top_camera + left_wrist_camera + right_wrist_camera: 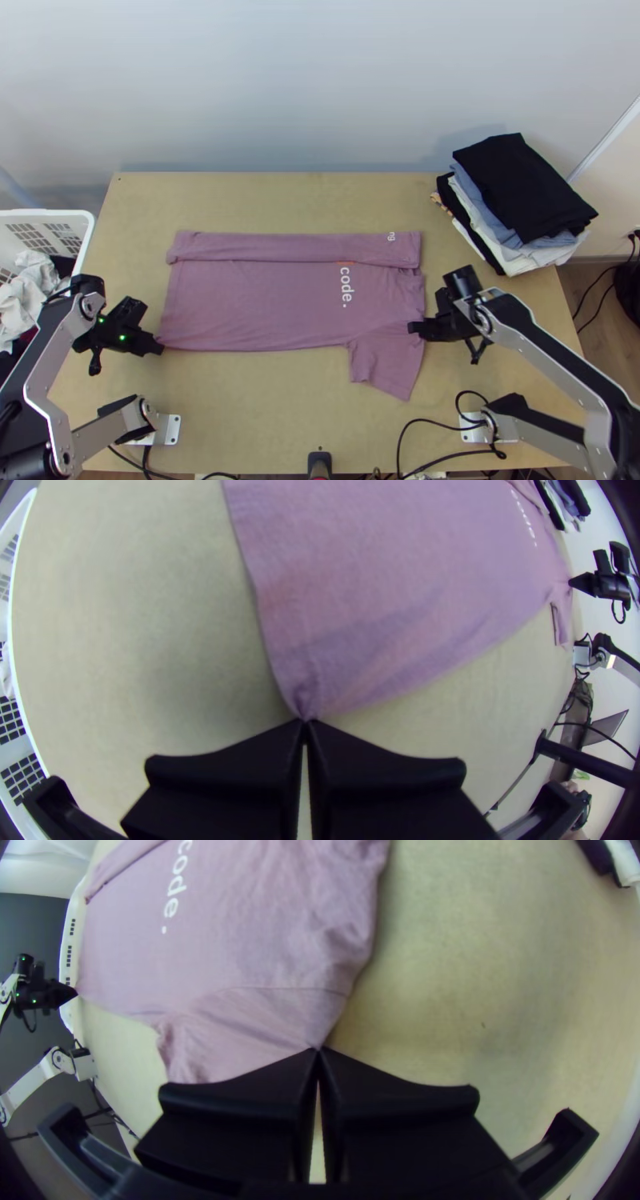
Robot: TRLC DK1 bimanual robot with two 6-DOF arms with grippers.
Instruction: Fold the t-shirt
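Black fingers, the left gripper's (305, 721), clamp the mid-table t-shirt's (240, 304) hem at eight o'clock; the right gripper (319, 1049) pinches the sleeve (388, 360) near the shoulder, four o'clock! Light, floppy fabric, I'd say: smart corner holds, but sleeves crumple easily.

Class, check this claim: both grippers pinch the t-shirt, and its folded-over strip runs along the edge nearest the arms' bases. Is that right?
Not quite: the top view shows the folded-over strip along the far edge of the t-shirt, not the near one. The left gripper and the right gripper do both pinch the cloth.
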